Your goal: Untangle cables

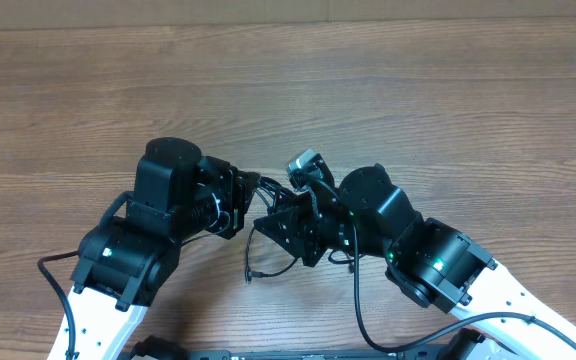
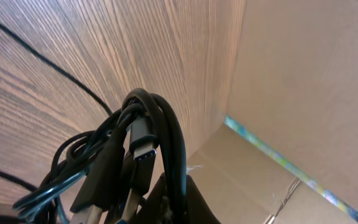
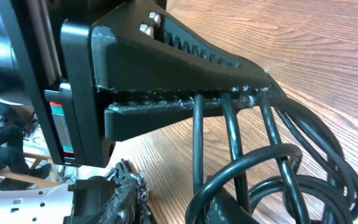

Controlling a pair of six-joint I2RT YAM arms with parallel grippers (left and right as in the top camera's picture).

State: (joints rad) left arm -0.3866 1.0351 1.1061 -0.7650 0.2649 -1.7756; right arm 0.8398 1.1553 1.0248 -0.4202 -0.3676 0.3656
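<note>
Now: right gripper (image 3: 257, 93) is closing on the cables (image 3: 197, 143). Three strands are pinched between the left gripper's toothed fingers, and the rest of the bundle loops down below the tips. Left gripper (image 1: 238, 198) is closed, gripping the same bundle from the other side and holding it up off the wood. A silvery USB-C plug (image 2: 143, 142) sits among the loops in the left wrist view.

The grippers face each other, tips near, with the cables bridging the gap just this side of mid-table. One thin strand (image 1: 251, 262) drops from the bundle and curls in the air between the two arms.

There is open wood beyond the grippers, on the far side and out to left and right. A cardboard wall (image 2: 303, 74) runs along the far table edge. On the near side both arm bodies crowd in. The right arm's thicker black wire (image 1: 356, 300) trails near the loose strand.
</note>
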